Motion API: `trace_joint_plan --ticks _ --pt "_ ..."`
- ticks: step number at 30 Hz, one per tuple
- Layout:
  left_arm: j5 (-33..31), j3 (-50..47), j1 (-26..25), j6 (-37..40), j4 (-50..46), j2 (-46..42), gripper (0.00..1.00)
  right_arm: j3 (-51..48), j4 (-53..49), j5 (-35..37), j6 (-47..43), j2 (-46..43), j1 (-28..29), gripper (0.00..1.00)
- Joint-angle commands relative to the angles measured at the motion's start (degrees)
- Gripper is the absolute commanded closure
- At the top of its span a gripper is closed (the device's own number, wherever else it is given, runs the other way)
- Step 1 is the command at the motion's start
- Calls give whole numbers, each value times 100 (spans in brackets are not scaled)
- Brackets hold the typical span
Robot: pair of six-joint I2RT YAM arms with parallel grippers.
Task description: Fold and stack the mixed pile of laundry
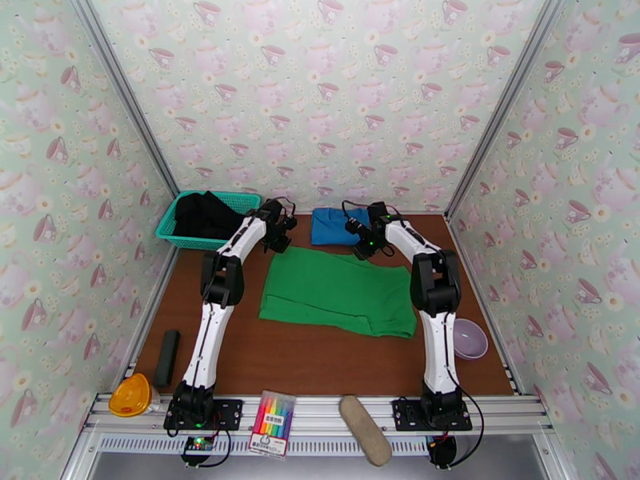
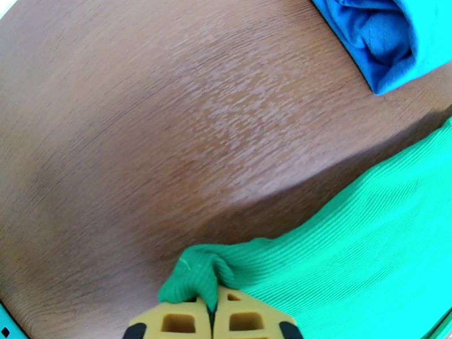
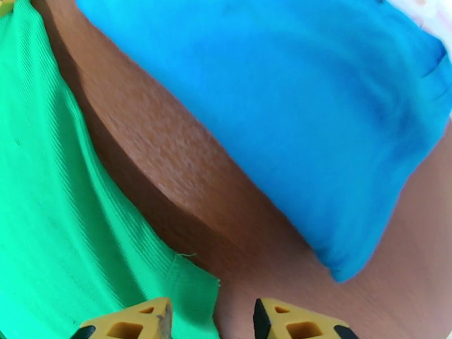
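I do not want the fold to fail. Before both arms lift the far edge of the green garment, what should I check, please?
1. Corner of green garment pinched by left gripper: ok.
2. Other far corner pinched by right gripper: not ok, jaws open.
3. Blue garment apart from green garment: ok.
4. Black garment inside basket, out of the path: ok.
5. Layers caught in left gripper: cannot tell.

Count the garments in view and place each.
3: green garment spread at centre; blue garment folded behind it; black garment in the teal basket, far left. More may hide beneath.
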Motion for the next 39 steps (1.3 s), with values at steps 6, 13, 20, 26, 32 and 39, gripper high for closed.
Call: trace_joint_plan --ticks 6,13,20,26,32,39 --pt "-34 -189 -14 146 11 -89 100 764 -568 -148 -41 609 28 54" --pt "-60 -273 -23 115 101 -238 100 906 -592 -284 -37 568 28 90" --pt "-298 -1203 -82 60 943 -1128 100 359 -239 -222 17 -233 28 100" --pt "-499 -2119 -96 34 1637 -1806 100 -600 289 -212 49 -1005 23 100" --pt "-676 -2971 -99 -15 2156 -2304 100 -1359 622 -334 247 -1553 28 100" --pt "-837 -4061 -123 -163 2735 -2942 100 -2577 1291 -681 650 -2393 62 100"
